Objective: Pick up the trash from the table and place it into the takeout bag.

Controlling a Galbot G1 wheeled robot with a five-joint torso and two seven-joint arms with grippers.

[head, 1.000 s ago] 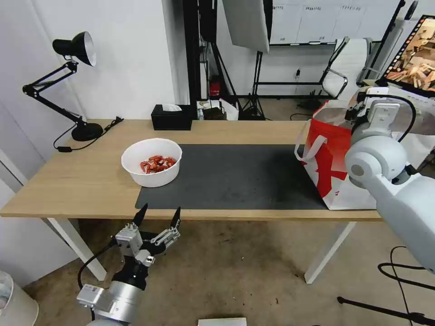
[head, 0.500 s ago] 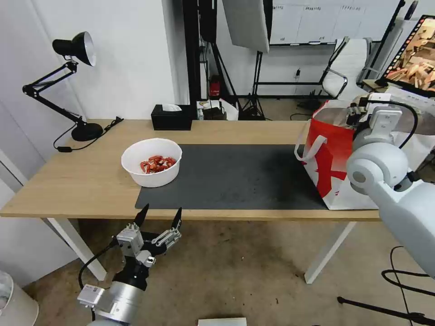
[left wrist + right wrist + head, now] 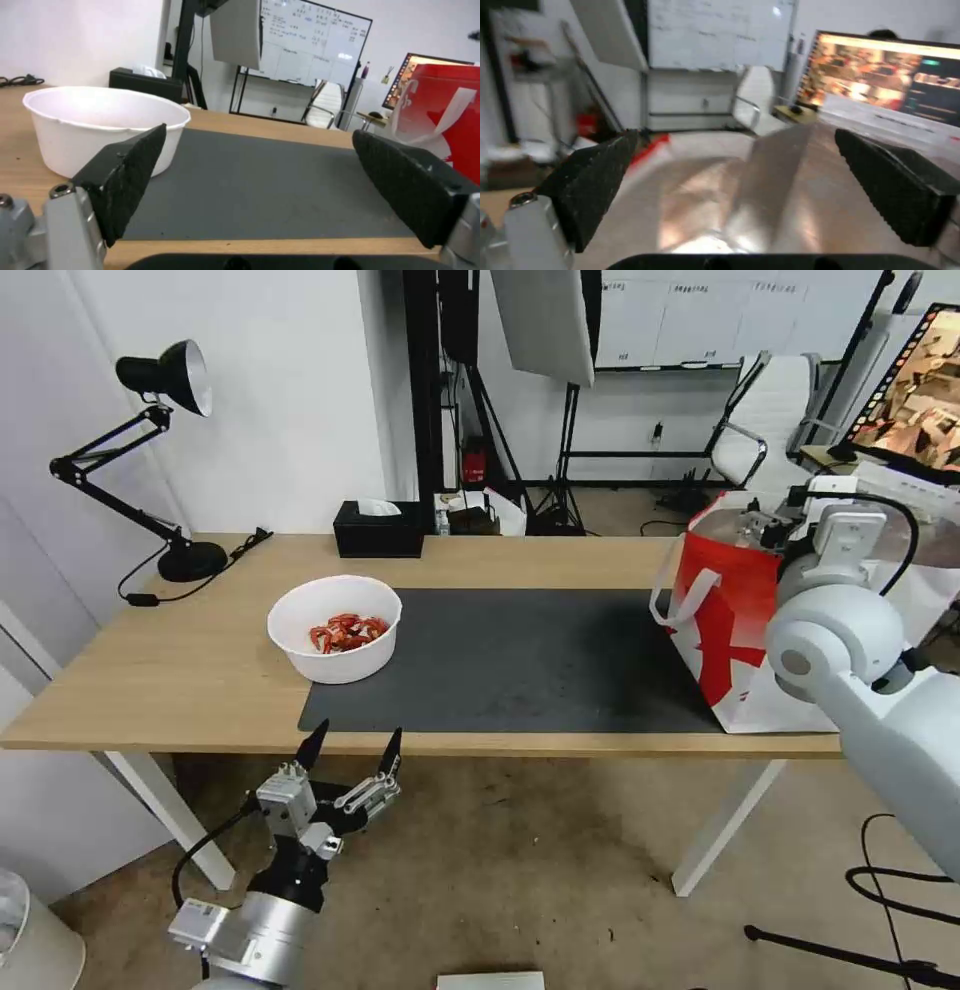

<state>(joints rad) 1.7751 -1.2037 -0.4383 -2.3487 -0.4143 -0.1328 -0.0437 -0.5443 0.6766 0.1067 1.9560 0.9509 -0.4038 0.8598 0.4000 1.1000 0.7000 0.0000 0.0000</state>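
Note:
A white bowl (image 3: 335, 628) holding red shells stands on the table (image 3: 180, 670), at the left edge of the dark grey mat (image 3: 520, 660). The takeout bag (image 3: 722, 620) stands upright at the right end, red panel facing me. My right gripper (image 3: 765, 527) hovers over the bag's open mouth; the right wrist view shows its fingers (image 3: 592, 180) spread open over the silver foil lining (image 3: 715, 202), holding nothing. My left gripper (image 3: 347, 752) hangs open above table height, in front of the table's front edge, level with the bowl (image 3: 100, 120) and short of it.
A black tissue box (image 3: 378, 528) sits at the table's back edge, and a black desk lamp (image 3: 165, 380) stands at the back left with its cord on the wood. Behind are tripods, an office chair (image 3: 765, 420) and a monitor (image 3: 915, 390). A pale bin (image 3: 30, 940) stands low left.
My right arm has shifted slightly over the bag's mouth. The left arm and the bowl have not moved.

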